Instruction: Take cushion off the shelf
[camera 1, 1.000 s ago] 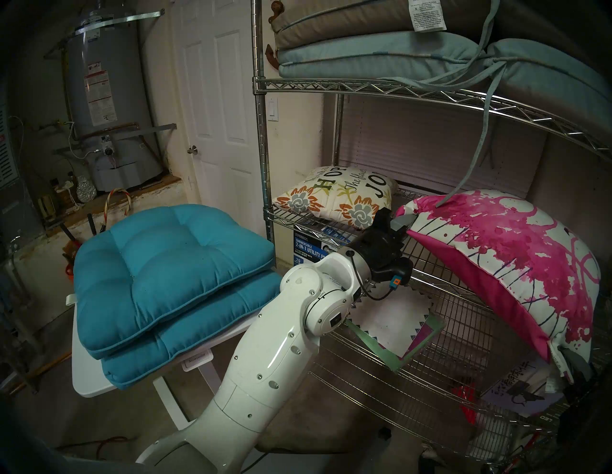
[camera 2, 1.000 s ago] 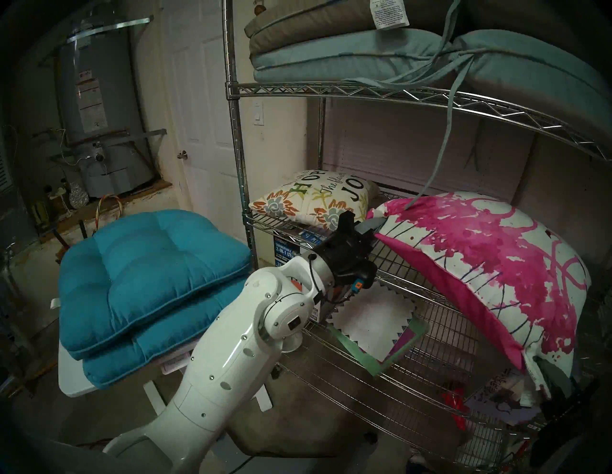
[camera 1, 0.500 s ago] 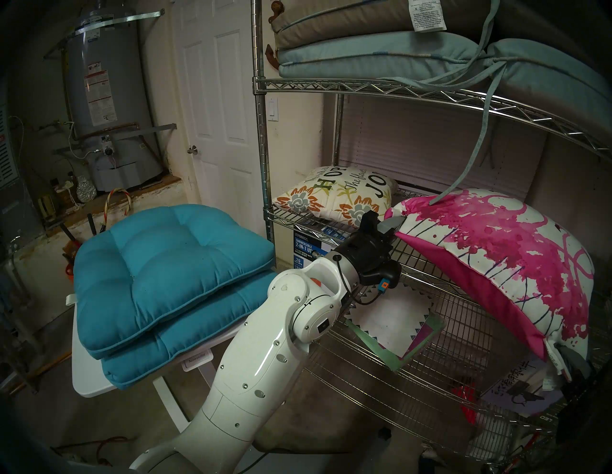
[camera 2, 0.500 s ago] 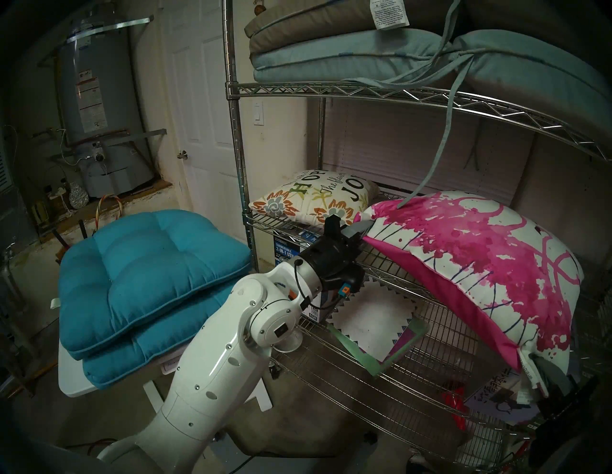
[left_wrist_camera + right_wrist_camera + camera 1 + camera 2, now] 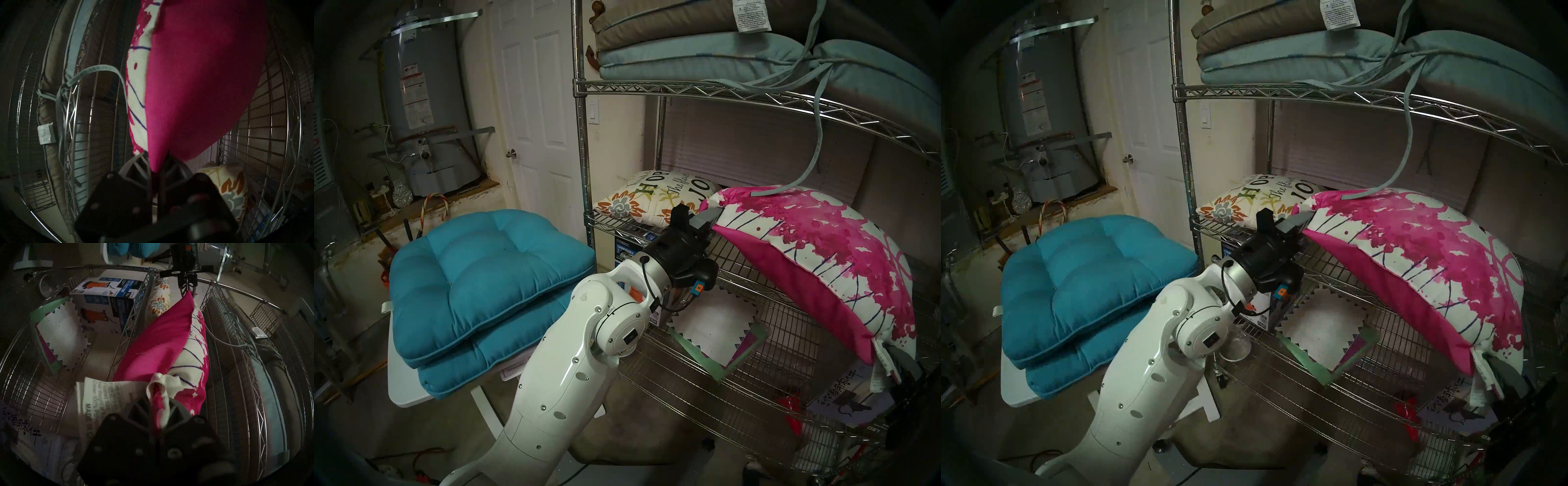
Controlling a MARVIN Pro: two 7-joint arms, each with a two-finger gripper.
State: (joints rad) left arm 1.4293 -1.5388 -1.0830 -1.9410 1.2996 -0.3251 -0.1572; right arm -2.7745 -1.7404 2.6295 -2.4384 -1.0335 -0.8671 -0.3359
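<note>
We hold the pink cushion (image 5: 816, 258) slung lengthwise between us, left hand (image 5: 709, 220) and right hand (image 5: 159, 405) each pinching a corner, above the shelf (image 5: 755, 288), not yet clear of it, starting leftward toward the white table

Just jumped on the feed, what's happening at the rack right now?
Both arms have the pink splatter cushion by opposite corners. The left gripper is shut on the corner nearest the floral pillow, and the right gripper is shut on the far corner by the care label. The cushion hangs arched between them over the middle tier of the wire shelf, not yet clear of it. A strap from the upper cushions drapes onto its top. Two teal cushions sit stacked on the white table.
</note>
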